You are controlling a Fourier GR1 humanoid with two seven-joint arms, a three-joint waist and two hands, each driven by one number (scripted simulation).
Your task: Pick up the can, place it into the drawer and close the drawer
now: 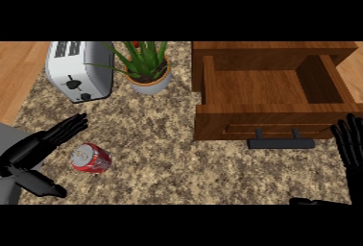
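Note:
A red can point(90, 159) with a silver top stands on the speckled counter at the lower left. My left hand point(32, 153) is open just left of it, fingers stretched out past the can's far side and thumb low near the bottom edge, not touching it. The wooden drawer point(269, 86) at the upper right stands pulled open and holds nothing, with a dark handle point(281, 142) on its front. My right hand point(350, 149) is open at the right edge, fingers straight, beside the drawer front.
A silver toaster point(78, 69) sits at the upper left. A potted green plant point(147, 67) stands between the toaster and the drawer. Wooden floor shows beyond the counter's left edge point(18, 72).

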